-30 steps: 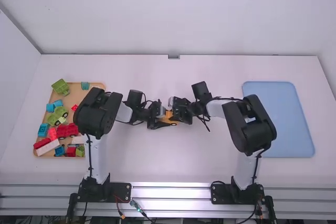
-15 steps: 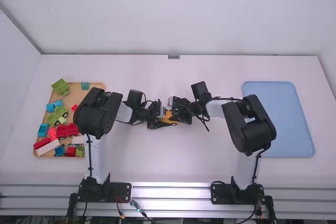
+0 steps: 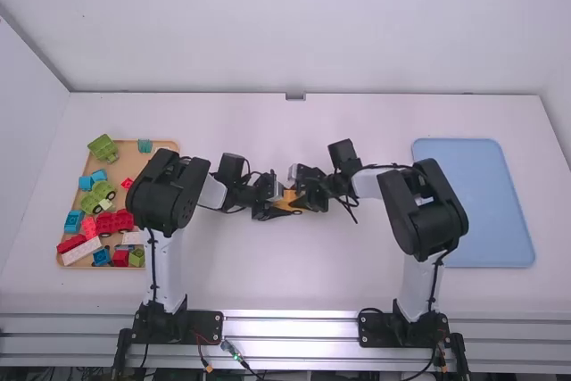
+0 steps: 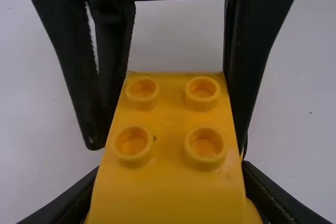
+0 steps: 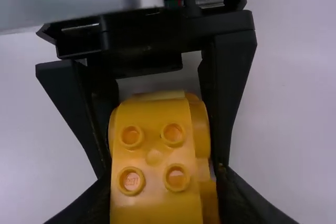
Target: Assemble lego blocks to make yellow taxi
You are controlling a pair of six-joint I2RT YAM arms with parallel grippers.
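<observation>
White table (image 3: 277, 274) inspected: we find the yellow Lego taxi assembly (image 5: 153, 171) near mid-table, the left gripper (image 4: 170, 169) closed on its sides and the right gripper opening around it, fingers parted by roughly its width. Principal risk, in our judgement: a twist between the arms could seat the joint crooked. Uneven squeezing could slide the smooth plastic; pulling apart before the studs (image 4: 205, 145) bite could split it and drop a part. Fingers working this close could also knock together.

Count: two grippers, one yellow assembly, four studs facing each wrist camera, one blue tray (image 3: 473, 202), one tan tray (image 3: 165, 144), three green pieces (image 3: 103, 148). Red and blue pieces crowd too closely for us to certify.
</observation>
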